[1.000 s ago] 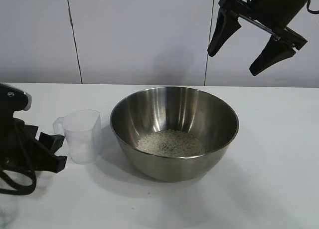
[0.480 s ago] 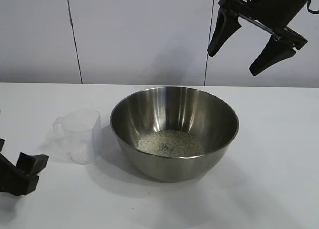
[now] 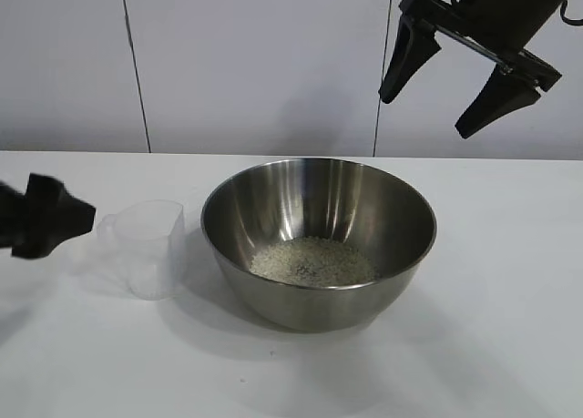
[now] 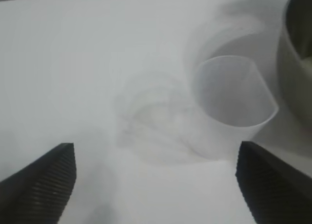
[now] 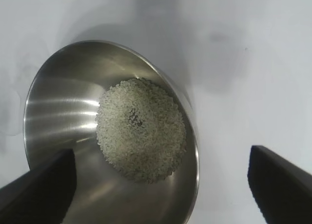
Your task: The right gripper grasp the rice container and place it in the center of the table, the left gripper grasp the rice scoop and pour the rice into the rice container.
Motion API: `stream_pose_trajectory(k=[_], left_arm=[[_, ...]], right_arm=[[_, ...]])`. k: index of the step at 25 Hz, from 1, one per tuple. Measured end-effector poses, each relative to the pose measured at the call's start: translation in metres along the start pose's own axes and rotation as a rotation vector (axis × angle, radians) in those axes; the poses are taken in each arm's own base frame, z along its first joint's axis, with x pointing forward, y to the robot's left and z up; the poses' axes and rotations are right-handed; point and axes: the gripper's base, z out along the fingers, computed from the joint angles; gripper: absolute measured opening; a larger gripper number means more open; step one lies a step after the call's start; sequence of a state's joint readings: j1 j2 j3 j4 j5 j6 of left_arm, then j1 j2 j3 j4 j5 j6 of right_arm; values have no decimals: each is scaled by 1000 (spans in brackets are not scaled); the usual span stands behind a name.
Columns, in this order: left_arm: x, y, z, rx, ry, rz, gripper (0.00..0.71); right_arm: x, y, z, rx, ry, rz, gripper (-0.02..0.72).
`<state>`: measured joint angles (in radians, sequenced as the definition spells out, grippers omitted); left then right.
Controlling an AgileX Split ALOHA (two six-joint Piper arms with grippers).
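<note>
At the far left of the exterior view, the left gripper [image 3: 46, 216] hangs well above the table [image 3: 510, 300], beside the rice scoop [image 3: 146, 247] and apart from it. Its own wrist view shows its ridged fingers [image 4: 41, 182] spread wide with nothing between them, the scoop [image 4: 234, 99] farther off and the white tabletop [image 4: 73, 63] below.

The scoop stands upright on the table, its short handle tab turned toward the left gripper. It looks empty, its clear walls showing no grains. It sits just beside the left wall of the rice container [image 3: 318, 240]; whether the two touch cannot be told. In the left wrist view a slice of the steel wall [image 4: 297, 63] shows close behind the scoop.

The container rests near the middle of the table, open side up. The rice [image 3: 312, 261] lies as a flat pale pile on its bottom, slightly toward the front. From the right wrist view the pile [image 5: 141, 130] sits in the middle of the bowl [image 5: 58, 112].

At the upper right, the right gripper [image 3: 451, 86] hangs high above the table, well clear of the container's right rim. Its two tapering fingers [image 3: 404, 54] point downward and are spread wide, holding nothing.
</note>
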<state>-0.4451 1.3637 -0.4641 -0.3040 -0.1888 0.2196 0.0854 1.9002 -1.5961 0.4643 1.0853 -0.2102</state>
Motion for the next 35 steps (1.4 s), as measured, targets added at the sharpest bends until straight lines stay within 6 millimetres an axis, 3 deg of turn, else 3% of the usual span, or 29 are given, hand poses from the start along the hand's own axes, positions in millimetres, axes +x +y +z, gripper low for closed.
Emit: stream_pose_trajectory(k=[5, 8, 13, 19, 26, 35], left_arm=[[-70, -16, -14, 119, 106, -53, 686], [-101, -15, -18, 148, 219, -129, 687], [-133, -3, -8, 145, 356, -203, 687], [-157, 0, 19, 176, 432, -264, 687], [-168, -4, 55, 226, 511, -304, 687], [-168, -4, 60, 228, 516, -308, 686]], right_arm=[[0, 0, 0, 0, 0, 0, 660], [0, 0, 0, 0, 0, 0, 660], [0, 0, 0, 0, -2, 0, 660], [0, 0, 0, 1, -3, 0, 660], [0, 0, 0, -3, -4, 2, 660], [-1, 1, 0, -14, -7, 8, 660]])
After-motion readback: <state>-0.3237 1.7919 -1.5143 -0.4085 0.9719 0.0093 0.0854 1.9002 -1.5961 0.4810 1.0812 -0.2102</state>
